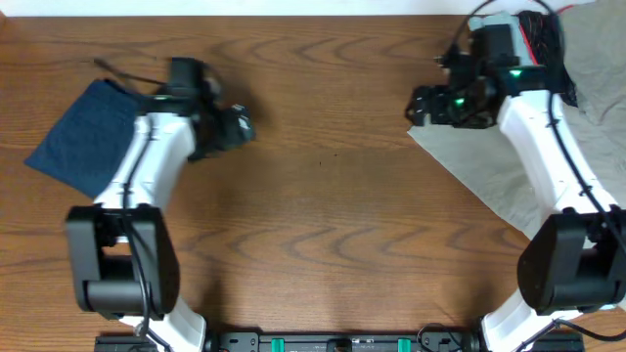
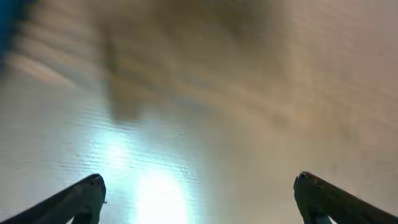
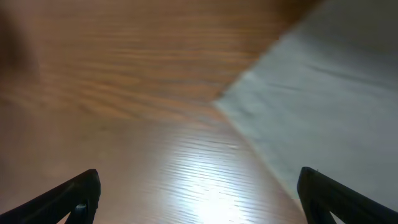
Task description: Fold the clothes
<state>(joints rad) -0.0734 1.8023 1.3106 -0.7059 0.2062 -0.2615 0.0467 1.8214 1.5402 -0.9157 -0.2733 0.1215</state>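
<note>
The dark navy shorts (image 1: 83, 137) lie folded into a compact rectangle at the far left of the table, partly under my left arm. A sliver of blue shows at the top left corner of the left wrist view (image 2: 7, 25). My left gripper (image 1: 238, 127) is open and empty over bare wood to the right of the shorts; its fingertips (image 2: 198, 193) are wide apart. My right gripper (image 1: 423, 106) is open and empty at the left corner of a beige garment; its fingertips (image 3: 199, 186) are wide apart over wood.
A large khaki-beige garment (image 1: 528, 147) lies spread at the right side, under my right arm; its corner also shows in the right wrist view (image 3: 323, 93). The wooden table (image 1: 323, 215) fills the middle.
</note>
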